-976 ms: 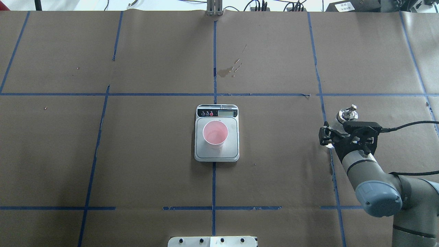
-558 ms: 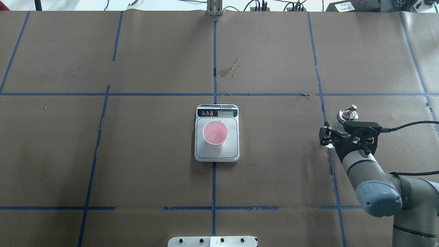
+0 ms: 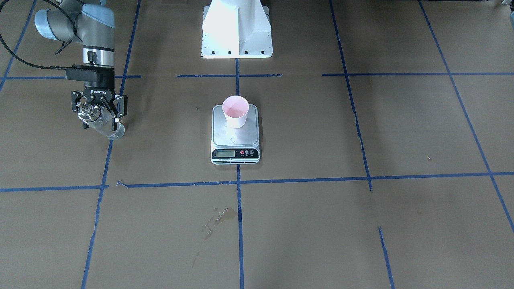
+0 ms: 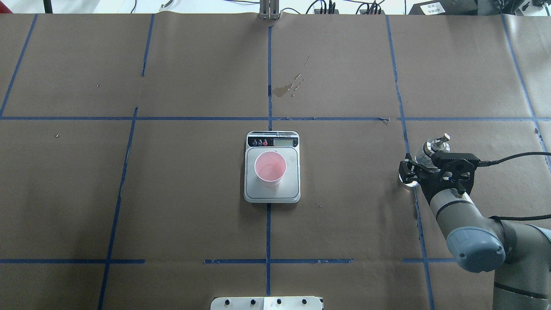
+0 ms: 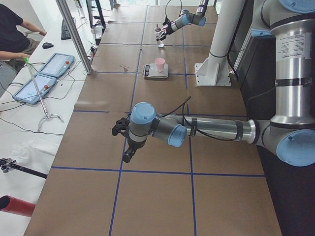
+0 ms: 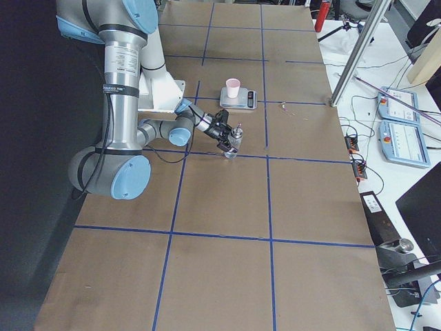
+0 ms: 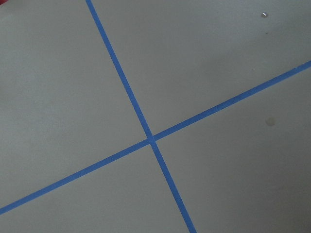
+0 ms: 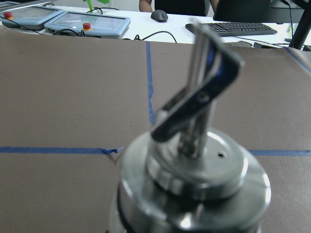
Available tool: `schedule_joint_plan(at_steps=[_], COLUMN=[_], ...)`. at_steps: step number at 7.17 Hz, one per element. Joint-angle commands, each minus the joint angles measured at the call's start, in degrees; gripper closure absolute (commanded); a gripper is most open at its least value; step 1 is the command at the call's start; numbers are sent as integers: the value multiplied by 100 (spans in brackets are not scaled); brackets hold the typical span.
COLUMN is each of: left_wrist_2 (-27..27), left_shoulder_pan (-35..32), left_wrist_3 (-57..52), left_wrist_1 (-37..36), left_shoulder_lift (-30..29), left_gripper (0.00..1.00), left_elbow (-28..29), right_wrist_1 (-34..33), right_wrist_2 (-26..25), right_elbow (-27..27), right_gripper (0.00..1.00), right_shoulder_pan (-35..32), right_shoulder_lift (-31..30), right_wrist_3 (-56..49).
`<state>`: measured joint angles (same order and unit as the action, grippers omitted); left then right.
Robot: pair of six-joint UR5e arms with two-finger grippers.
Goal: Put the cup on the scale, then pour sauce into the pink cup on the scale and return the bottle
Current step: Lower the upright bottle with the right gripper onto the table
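Note:
The pink cup stands upright on the steel platform of the scale at the table's middle; both also show in the front view, cup on scale. My right gripper is opening around the clear glass bottle, far to the right of the scale. The bottle's metal cap and spout stick out beyond the gripper and fill the right wrist view. I cannot make out the sauce inside. My left gripper shows only in the left side view; I cannot tell its state.
Brown paper with blue tape lines covers the table. A dried spill stain lies beyond the scale. The robot's white base stands on the near side of the scale. The left wrist view shows only crossing tape.
The right gripper has opened wider; a glint of the bottle's glass now shows at the gripper's left. Cup and scale have not moved.

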<state>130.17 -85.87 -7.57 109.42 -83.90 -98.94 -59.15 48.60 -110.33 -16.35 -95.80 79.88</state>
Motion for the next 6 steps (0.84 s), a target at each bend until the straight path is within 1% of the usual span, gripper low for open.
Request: schedule_joint_plan(at_steps=[1,2,3,5,6], left_wrist_2=[0,0,0,0,0], left_shoulder_pan=[0,0,0,0,0], left_wrist_3=[10,1,10,10,10], left_wrist_1=[0,0,0,0,0], left_shoulder_lift=[-3,5,6,6,6], left_gripper=[0,0,0,0,0], left_elbow=[-38,-47,-73,-82,-82], right_wrist_1=[0,0,0,-17,-35], right_wrist_2=[0,104,280,387,552], right_elbow=[3,-32,-76,-146,-173], right_gripper=[13,0,0,0,0], right_shoulder_pan=[0,0,-9,-17,-17], right_shoulder_lift=[0,-9,-9,-88,-97], right_wrist_3=[10,19,27,27,36])
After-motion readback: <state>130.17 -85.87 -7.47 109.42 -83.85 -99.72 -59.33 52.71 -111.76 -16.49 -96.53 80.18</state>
